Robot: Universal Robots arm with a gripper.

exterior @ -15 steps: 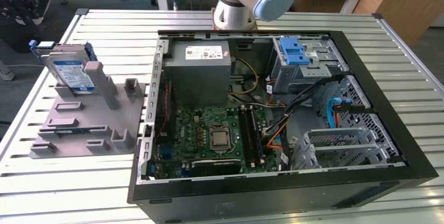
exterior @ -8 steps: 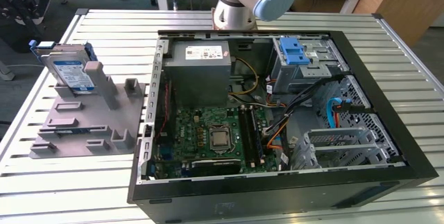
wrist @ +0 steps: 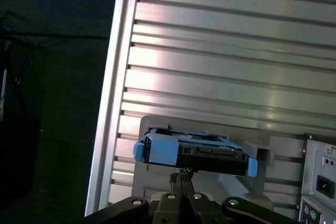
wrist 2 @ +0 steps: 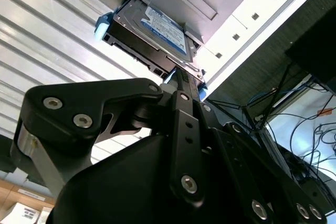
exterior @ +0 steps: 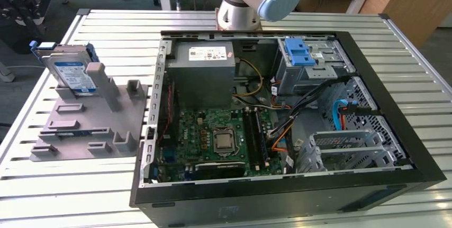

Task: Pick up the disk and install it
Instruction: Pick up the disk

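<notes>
Standing upright in grey holder (exterior: 78, 127) (open computer case (exterior: 282, 195) alongside): disk (exterior: 74, 75); gripper (wrist: 181, 174) pinched narrow, clear of it.

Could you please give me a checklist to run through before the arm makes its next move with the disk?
1. The disk stands upright in the grey fixture: ok.
2. The tool is at the disk's blue-framed edge: not ok, it is still away from the disk.
3. The tool has a firm hold on the disk: not ok.
4. The computer case lies open on top: ok.
5. The drive cage has a free slot: cannot tell.
6. The cables are away from the drive cage: not ok, a black bundle runs right beside it.
</notes>
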